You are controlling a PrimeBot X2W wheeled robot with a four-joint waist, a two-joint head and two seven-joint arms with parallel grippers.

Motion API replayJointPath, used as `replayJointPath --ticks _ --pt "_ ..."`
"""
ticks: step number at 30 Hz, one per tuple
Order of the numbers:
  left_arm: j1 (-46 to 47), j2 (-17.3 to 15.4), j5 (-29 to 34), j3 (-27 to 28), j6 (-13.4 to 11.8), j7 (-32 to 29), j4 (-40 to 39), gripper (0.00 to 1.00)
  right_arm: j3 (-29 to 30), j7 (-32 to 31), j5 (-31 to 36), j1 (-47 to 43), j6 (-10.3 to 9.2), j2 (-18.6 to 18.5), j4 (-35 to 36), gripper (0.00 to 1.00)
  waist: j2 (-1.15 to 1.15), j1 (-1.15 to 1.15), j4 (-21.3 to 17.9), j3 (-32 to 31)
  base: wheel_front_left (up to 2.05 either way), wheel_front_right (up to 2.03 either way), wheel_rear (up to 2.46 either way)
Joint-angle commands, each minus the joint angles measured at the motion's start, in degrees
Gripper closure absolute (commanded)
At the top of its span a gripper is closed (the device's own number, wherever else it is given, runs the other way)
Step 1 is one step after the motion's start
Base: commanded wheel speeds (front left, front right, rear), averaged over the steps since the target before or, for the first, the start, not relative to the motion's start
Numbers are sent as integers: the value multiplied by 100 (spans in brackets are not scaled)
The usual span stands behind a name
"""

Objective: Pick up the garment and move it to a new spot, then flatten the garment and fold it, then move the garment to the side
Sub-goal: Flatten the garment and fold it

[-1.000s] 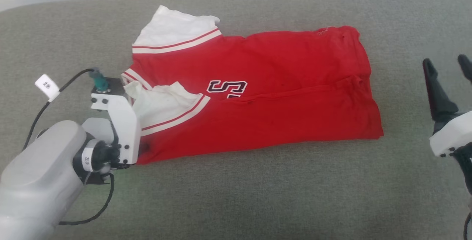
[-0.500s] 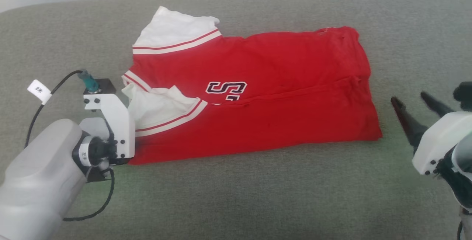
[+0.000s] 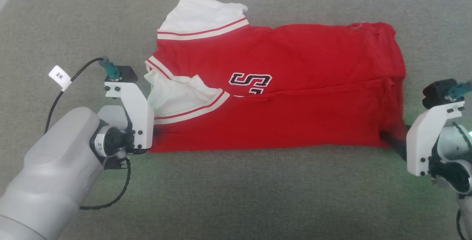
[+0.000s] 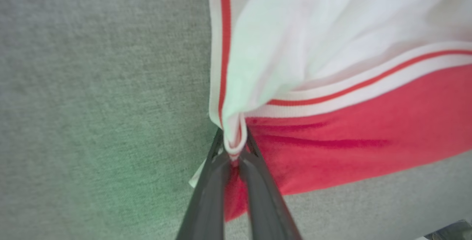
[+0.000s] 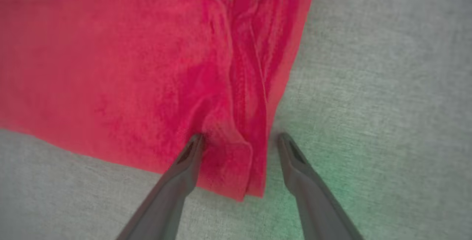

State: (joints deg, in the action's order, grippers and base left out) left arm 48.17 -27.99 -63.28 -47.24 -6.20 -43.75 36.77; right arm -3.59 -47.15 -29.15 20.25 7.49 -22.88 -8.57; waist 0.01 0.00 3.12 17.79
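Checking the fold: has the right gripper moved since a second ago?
Yes. The right gripper has come in leftward to the near right corner of the garment, which it stood clear of before.

The left claw is seen pinched shut on a fold of the garment, with its pale forearm angled in from the lower left. The right claw is held spread wide, its fingers set astride the garment's corner.
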Motion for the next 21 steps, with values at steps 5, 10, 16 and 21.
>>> replayJointPath --ticks 5,10,16,21 --pt "-240 333 66 -225 119 65 210 100 -344 -295 -161 243 1 -64 -638 0 -1 0 130 131 0 0 0" --pt "-191 323 125 -242 172 146 346 100 -679 -325 -360 383 1 -247 -880 100 -1 0 180 148 0 0 0" --pt "-152 180 87 -179 209 133 359 100 -717 -379 -514 478 0 -523 -830 100 -1 0 197 71 0 0 0" --pt "-107 -78 150 -176 135 1 41 100 -658 -547 -604 372 -1 -739 -536 100 -1 0 229 -54 0 0 0"
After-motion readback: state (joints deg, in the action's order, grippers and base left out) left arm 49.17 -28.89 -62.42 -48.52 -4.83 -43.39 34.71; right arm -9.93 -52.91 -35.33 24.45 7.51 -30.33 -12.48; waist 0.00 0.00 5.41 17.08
